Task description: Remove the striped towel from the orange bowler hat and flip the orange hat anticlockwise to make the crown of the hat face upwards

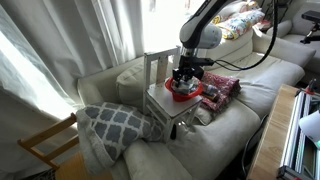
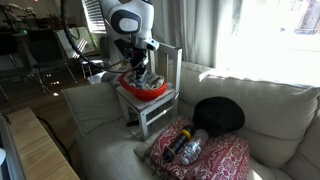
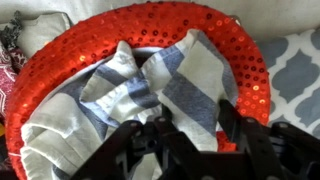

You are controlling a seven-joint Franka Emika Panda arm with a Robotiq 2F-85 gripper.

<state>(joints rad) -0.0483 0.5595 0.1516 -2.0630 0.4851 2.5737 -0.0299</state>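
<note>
The orange bowler hat (image 3: 160,25) lies crown down, a sequined red-orange ring with its hollow facing up. It rests on a small white chair (image 1: 165,105) set on the sofa. The striped towel (image 3: 190,80), grey and off-white, is bunched inside the hollow. In the wrist view my gripper (image 3: 195,122) is down in the hat, its two black fingers still apart with a fold of the towel between them. In both exterior views the gripper (image 1: 182,80) (image 2: 140,75) points down at a slight tilt into the hat (image 1: 185,93) (image 2: 143,92).
A grey-and-white lattice cushion (image 1: 115,125) lies beside the chair on the pale sofa (image 1: 215,145). Red patterned fabric (image 2: 205,160) carrying two bottles (image 2: 190,147) and a black rounded object (image 2: 218,115) sit on the other side. The chair's backrest (image 2: 170,65) rises behind the hat.
</note>
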